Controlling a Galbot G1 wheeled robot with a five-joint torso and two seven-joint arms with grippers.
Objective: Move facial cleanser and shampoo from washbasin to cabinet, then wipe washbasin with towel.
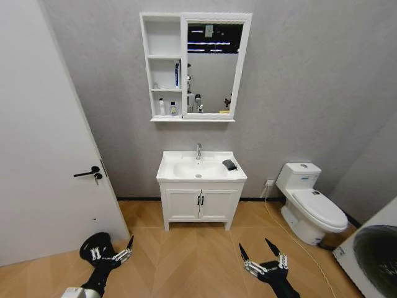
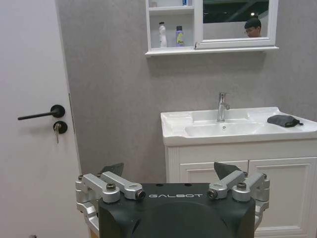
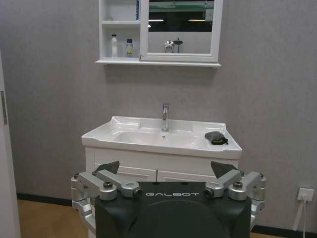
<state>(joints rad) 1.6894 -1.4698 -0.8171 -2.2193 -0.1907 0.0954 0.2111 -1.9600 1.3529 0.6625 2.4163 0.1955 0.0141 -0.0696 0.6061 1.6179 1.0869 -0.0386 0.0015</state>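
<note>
The white washbasin (image 1: 170,174) stands against the far wall. A dark folded towel (image 1: 230,164) lies on its right side, right of the chrome tap (image 1: 198,151). Above hangs the cabinet (image 1: 162,37). Its lowest shelf holds a white bottle (image 1: 162,107) and a yellowish dark-capped bottle (image 1: 173,109); I cannot tell which is the facial cleanser and which the shampoo. My left gripper (image 1: 113,251) and right gripper (image 1: 254,245) hang low over the floor, well short of the washbasin, both open and empty. The wrist views show the towel (image 2: 283,120) (image 3: 216,138) beyond each open gripper (image 2: 169,171) (image 3: 166,167).
A white door (image 1: 43,155) with a black handle stands on the left. A toilet (image 1: 310,208) is on the right, a cable runs along the floor beside it, and a washing machine (image 1: 372,254) sits at the near right. Wooden floor lies between me and the two-door vanity (image 1: 200,205).
</note>
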